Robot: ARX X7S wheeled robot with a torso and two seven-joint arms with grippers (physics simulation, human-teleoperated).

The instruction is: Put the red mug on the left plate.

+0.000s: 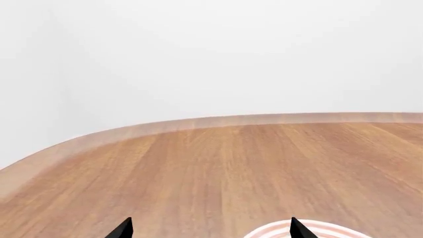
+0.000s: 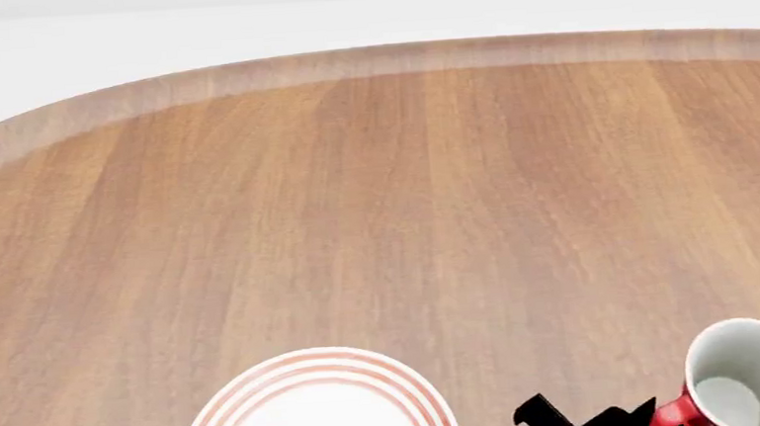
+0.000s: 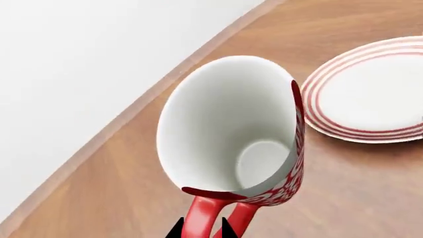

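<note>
1. Gripping the red mug [image 3: 231, 134] by its red loop handle [image 3: 215, 215], the right gripper [image 3: 200, 229] had both black fingertips pinched against the handle.
2. Mug sat tilted at the near right of the wooden table [image 2: 393, 202] in the head view, white inside facing up, well right of the plate.
3. Red-ringed white plate [image 2: 316, 407] lay flat at the near edge, apart from the mug.
4. Left gripper [image 1: 210, 229] hovered to the left of the plate, fingertips spread apart, grasping nothing.
5. Whether the mug touched the tabletop: could not tell.
</note>
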